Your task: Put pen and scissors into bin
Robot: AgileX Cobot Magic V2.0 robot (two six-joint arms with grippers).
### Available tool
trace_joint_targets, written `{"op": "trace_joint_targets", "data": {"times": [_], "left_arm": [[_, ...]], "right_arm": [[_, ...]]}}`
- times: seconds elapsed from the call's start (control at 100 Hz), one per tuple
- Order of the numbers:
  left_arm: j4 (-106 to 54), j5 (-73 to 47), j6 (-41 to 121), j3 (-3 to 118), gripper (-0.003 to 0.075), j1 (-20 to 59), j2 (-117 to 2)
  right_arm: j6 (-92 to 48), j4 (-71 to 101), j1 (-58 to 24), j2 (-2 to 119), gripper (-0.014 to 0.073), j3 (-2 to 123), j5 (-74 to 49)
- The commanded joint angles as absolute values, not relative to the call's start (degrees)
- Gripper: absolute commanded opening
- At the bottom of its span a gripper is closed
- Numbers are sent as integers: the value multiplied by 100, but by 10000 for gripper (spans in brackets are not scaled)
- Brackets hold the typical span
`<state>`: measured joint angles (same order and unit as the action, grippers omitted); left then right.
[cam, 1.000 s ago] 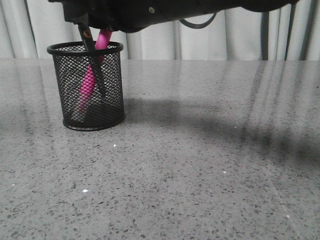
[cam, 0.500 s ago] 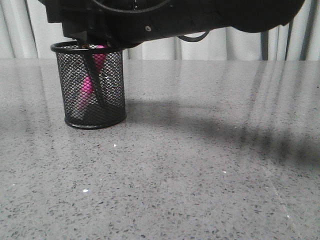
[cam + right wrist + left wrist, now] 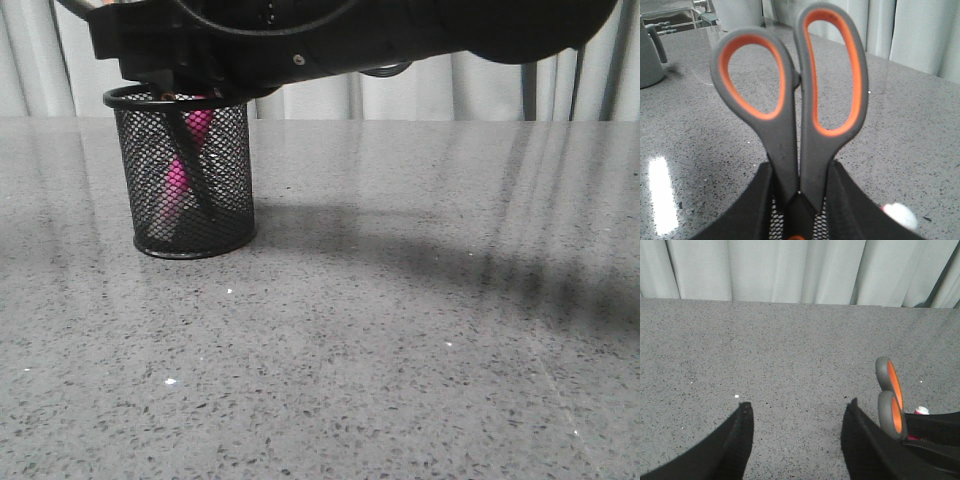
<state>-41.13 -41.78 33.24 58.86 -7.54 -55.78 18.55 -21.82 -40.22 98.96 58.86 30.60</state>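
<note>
The black mesh bin (image 3: 225,190) stands at the table's far left. Inside it the magenta pen (image 3: 180,178) leans, and the dark blades of the scissors (image 3: 192,170) cross in front of it. My right gripper (image 3: 802,192) hangs just over the bin's rim, shut on the scissors (image 3: 790,115) below their grey and orange loops; mesh (image 3: 777,220) shows between the fingers and the pen's white end (image 3: 900,215) beside them. My left gripper (image 3: 799,407) is open over bare table, with the scissors' loops (image 3: 890,400) and the pen's tip (image 3: 922,410) off to one side.
The grey speckled table (image 3: 400,330) runs to a pale curtain (image 3: 450,90) at the back. The right arm's black body (image 3: 400,30) spans the top of the front view. A grey mug (image 3: 650,55) shows far off in the right wrist view.
The right gripper has come down over the bin, and the scissors have sunk deeper, their pivot now at the rim. The bin has shifted slightly to the right.
</note>
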Motion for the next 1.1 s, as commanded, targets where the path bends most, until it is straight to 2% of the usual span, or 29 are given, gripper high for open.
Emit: {"op": "trace_joint_targets", "data": {"times": [0.0,0.05,0.12,0.16,0.31,0.38,0.59,0.84,0.93,1.01,1.09], "left_arm": [[-4354,-3892,3256,6025,363,-765,-5491],[-4354,-3892,3256,6025,363,-765,-5491],[-4354,-3892,3256,6025,363,-765,-5491],[-4354,-3892,3256,6025,363,-765,-5491],[-4354,-3892,3256,6025,363,-765,-5491],[-4354,-3892,3256,6025,363,-765,-5491],[-4354,-3892,3256,6025,363,-765,-5491],[-4354,-3847,3256,6025,363,-765,-5440],[-4354,-3761,3256,6025,363,-765,-5393],[-4354,-3658,3256,6025,357,-765,-5325],[-4354,-3494,3256,6020,301,-765,-5219]], "right_arm": [[1826,-2214,-4006,9541,-65,6031,3474],[1826,-2227,-4006,9541,-50,6031,3465],[1826,-2227,-4006,9541,21,6031,3465],[1826,-2227,-4006,9541,75,6031,3465],[1826,-2227,-4006,9541,363,6031,3450],[1826,-2227,-4006,9484,417,6031,3445],[1826,-2227,-3833,9086,413,6031,3118],[1826,-2201,-3245,8135,402,6031,2595],[1826,-2083,-2971,7681,313,6031,2187],[1826,-1920,-2724,7279,166,6031,1679],[1826,-1909,-2406,6868,12,6031,1101]]}}
